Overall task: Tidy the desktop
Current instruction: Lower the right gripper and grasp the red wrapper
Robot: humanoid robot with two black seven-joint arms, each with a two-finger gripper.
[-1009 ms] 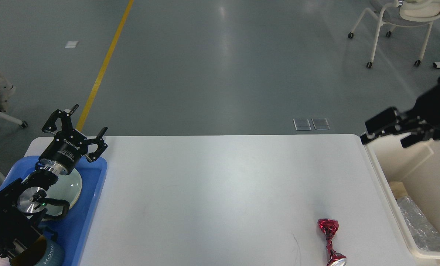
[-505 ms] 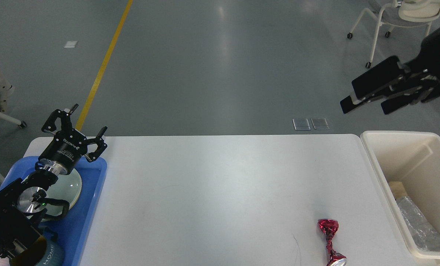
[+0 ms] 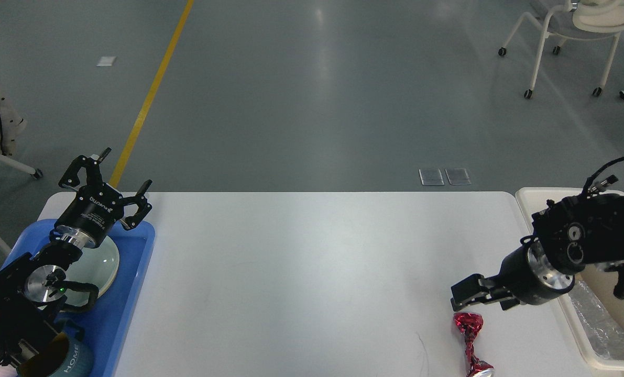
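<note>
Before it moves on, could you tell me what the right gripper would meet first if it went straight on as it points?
Probably the can or the desktop beside it: the right gripper points almost straight down, just above the crushed red can; depth unclear.

Lab hall: grey floor with yellow line, wheeled chair.

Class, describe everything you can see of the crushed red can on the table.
The crushed red can is shiny metallic red, twisted thin at its waist and flared at both ends. Its silver lid end is cut off by the view's bottom edge. It lies on its side on the desktop, near the front right. The right claw hovers just above its far end; contact is unclear.
</note>
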